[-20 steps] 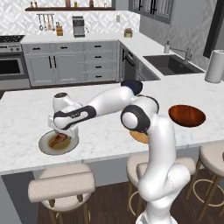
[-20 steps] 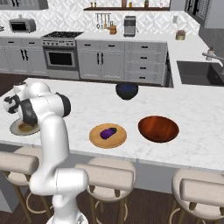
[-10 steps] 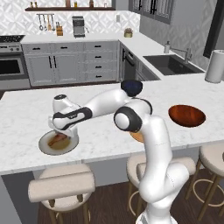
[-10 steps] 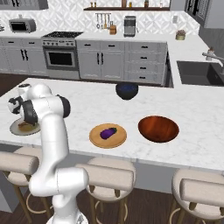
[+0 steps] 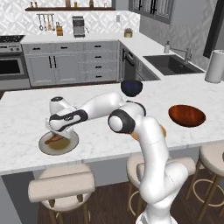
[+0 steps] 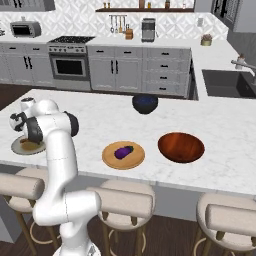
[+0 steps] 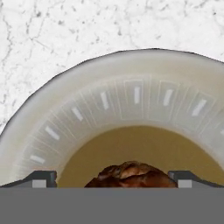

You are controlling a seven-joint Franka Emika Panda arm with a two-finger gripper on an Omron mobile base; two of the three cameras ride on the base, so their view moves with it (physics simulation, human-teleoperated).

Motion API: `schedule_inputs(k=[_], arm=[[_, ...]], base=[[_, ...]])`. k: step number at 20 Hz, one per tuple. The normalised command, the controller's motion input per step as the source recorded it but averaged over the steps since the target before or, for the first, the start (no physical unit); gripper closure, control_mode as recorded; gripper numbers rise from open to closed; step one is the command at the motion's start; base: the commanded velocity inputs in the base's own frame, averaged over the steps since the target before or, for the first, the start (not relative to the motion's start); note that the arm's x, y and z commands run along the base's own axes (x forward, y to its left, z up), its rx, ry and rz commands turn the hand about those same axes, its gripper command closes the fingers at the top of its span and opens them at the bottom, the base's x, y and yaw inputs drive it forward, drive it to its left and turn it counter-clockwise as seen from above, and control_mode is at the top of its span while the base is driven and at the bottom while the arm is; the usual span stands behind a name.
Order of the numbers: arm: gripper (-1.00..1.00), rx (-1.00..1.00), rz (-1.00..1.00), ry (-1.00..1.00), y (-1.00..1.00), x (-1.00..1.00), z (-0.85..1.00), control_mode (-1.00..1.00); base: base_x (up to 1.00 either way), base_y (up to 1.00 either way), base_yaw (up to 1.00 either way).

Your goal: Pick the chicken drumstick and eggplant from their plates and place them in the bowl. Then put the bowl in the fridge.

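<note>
My end effector (image 7: 112, 177) stands wide astride the chicken drumstick (image 7: 130, 174) (stiff, probably greasy); I'd pinch its thick meaty middle.

Drumstick half out of sight, tool masked by the arm

In the hand view the chicken drumstick (image 7: 130, 175) is cut off along the bottom and the pale grey plate (image 7: 131, 87) runs off both sides; in the right base view the arm hides part of that plate (image 6: 20, 148) and the tool.
</note>
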Motion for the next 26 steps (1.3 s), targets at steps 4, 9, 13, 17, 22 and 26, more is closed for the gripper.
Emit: schedule_inputs(k=[4,9,13,17,22,26], arm=[[-1.0,0.02,0.0,0.0,0.28,0.0,-0.24,-1.0],[1.0,0.0,0.0,0.0,-0.04,0.02,-0.21,-1.0],[1.0,0.01,0.0,-0.01,-0.33,-0.33,-0.01,-1.0],[1.0,0.01,0.0,-0.15,-0.67,-0.65,0.28,-1.0],[1.0,0.04,0.0,-0.22,-0.91,-0.64,0.52,-1.0],[1.0,0.12,0.0,-0.26,-1.0,-0.84,0.43,-1.0]], base=[[0.0,0.0,0.0],[0.0,0.0,0.0],[0.0,0.0,0.0],[0.0,0.0,0.0],[0.0,0.0,0.0],[0.0,0.0,0.0]])
